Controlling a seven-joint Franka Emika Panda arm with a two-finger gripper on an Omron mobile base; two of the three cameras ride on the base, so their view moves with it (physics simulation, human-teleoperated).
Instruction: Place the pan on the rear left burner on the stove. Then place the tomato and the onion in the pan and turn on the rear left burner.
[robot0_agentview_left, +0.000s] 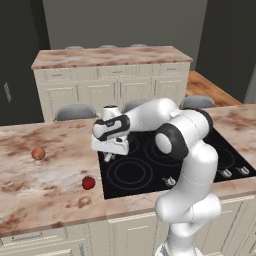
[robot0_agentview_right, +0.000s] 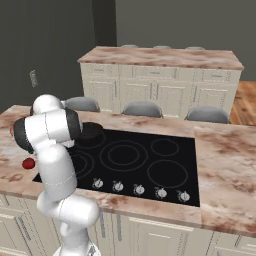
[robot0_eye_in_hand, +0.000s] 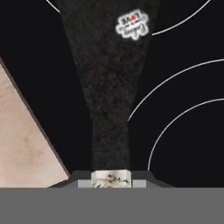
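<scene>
Claw (robot0_eye_in_hand: 111, 175) clamped on small black frying pan's handle (robot0_eye_in_hand: 107, 109); white label (robot0_eye_in_hand: 132, 26) on it, writing unreadable, over black glass stove (robot0_eye_in_hand: 183, 131).

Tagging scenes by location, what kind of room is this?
A rendered home kitchen, most likely. A black glass stove with silver knobs is set into a marble-look counter, a cream cabinet island stands behind, and a tomato and onion lie on the counter.

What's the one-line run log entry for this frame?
phase: placing pan | gripper: shut on pan handle | pan: over rear left of stove | tomato, onion: on counter | knobs: untouched
</scene>
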